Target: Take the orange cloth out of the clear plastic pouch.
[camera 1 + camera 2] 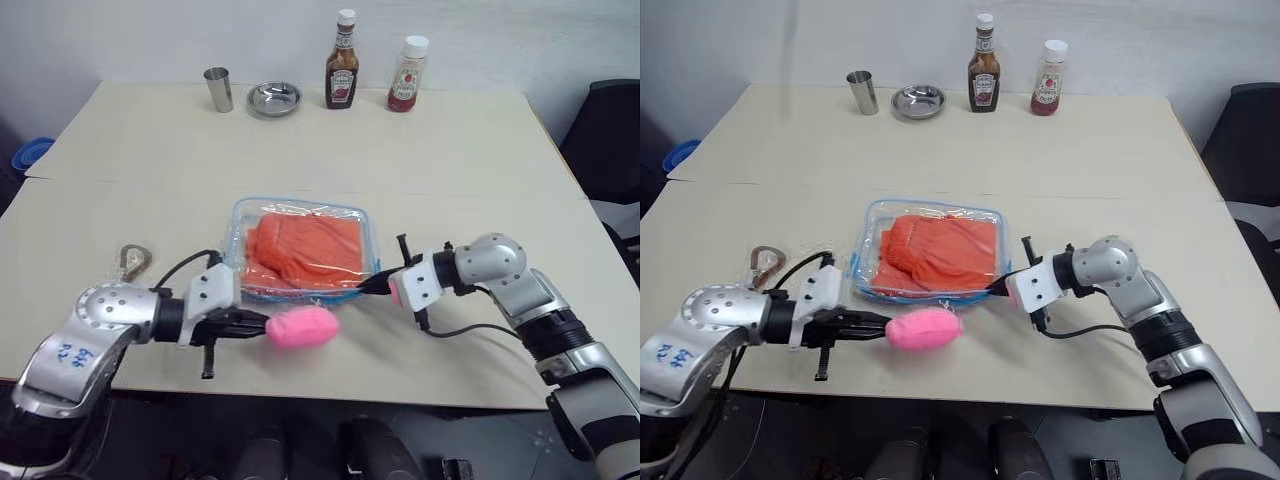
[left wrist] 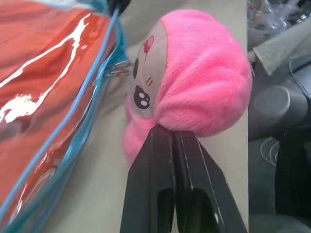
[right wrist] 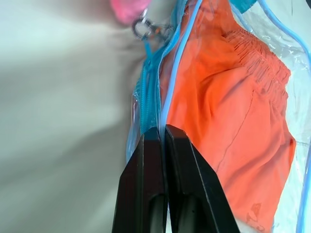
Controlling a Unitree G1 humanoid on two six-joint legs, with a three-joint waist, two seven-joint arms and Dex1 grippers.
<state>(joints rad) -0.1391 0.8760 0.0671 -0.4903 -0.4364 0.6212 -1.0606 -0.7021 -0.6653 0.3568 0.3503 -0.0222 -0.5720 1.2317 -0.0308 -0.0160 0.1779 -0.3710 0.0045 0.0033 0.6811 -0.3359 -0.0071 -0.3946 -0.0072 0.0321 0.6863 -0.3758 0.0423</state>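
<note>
The clear plastic pouch (image 1: 241, 222) lies flat on the table's near half, with the folded orange cloth (image 1: 305, 250) inside it. Its pink plush is held up off the table in front of the pouch's near edge. My left gripper (image 1: 262, 323) is shut on that plush, seen close up in the left wrist view (image 2: 194, 73). At the pouch's near right corner, my right gripper (image 1: 368, 286) is shut on the light blue zipper edge (image 3: 148, 104). Orange cloth (image 3: 233, 116) shows through the plastic just beyond that pinch.
A metal cup (image 1: 219, 89), a metal bowl (image 1: 274, 98), a brown sauce bottle (image 1: 342, 62) and a ketchup bottle (image 1: 407, 75) stand along the table's far edge. A metal clip (image 1: 131, 262) lies near my left arm. A black chair (image 1: 610, 130) is at the right.
</note>
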